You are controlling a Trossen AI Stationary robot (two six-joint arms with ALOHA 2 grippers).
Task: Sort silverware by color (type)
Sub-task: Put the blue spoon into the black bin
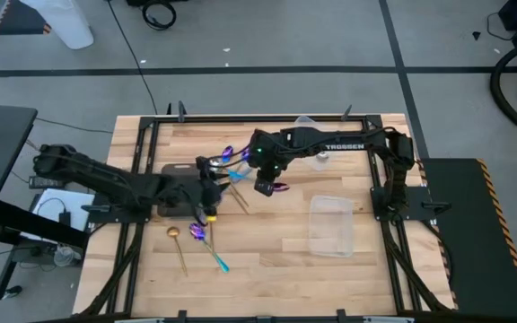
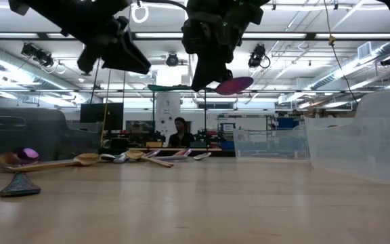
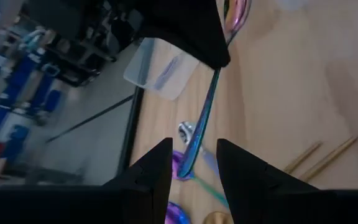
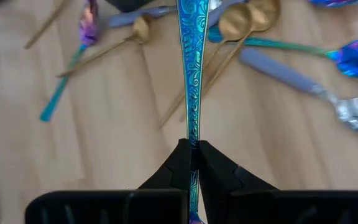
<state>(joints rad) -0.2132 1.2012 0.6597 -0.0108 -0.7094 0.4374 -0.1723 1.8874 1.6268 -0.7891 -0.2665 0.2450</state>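
Two arms hang above the table's middle. The right gripper (image 4: 192,155) is clenched on an iridescent teal-handled spoon (image 4: 193,56), lifted clear of the wood over the loose pile of spoons (image 1: 227,170). The left gripper (image 3: 194,163) hovers close by with fingers parted, grasping nothing. The pinch sits on a thin, slick handle, so the spoon could pivot or slip out, and the two arms, so near, might clash

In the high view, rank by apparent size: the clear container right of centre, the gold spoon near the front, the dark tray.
1. clear container
2. dark tray, mostly hidden under the left arm, so unsure
3. gold spoon
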